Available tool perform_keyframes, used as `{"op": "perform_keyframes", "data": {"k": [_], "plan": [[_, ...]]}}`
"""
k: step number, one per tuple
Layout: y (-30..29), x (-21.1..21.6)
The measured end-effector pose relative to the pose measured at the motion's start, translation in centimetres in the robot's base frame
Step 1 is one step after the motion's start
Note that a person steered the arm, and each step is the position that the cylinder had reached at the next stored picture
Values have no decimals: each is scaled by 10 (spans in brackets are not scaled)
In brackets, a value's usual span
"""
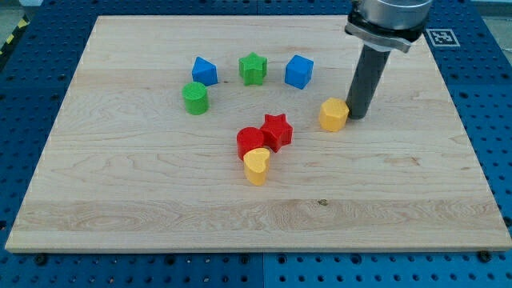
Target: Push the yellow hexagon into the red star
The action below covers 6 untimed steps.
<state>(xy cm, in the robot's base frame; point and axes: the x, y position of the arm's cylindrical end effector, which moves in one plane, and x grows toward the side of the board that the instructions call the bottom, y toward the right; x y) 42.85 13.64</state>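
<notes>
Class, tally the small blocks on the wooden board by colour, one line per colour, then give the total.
Blue: 2, triangular block, cube
Green: 2, star, cylinder
Red: 2, star, cylinder
Yellow: 2, hexagon, heart
Total: 8

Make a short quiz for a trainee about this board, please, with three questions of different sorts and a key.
1. True or false: my tip stands on the view's right side of the yellow hexagon.
2. Which block touches the red star on its lower left? A) green cylinder B) red cylinder C) blue cube
3. Fill in: the yellow heart lies just below the red ____.

Key: 1 true; 2 B; 3 cylinder.
</notes>
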Motion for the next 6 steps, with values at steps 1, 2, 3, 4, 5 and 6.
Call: {"op": "perform_keyframes", "data": {"k": [1,2,3,4,5,6], "plan": [[-11,0],[-25,0],[-40,0],[-51,1],[-51,33],[-55,75]]}}
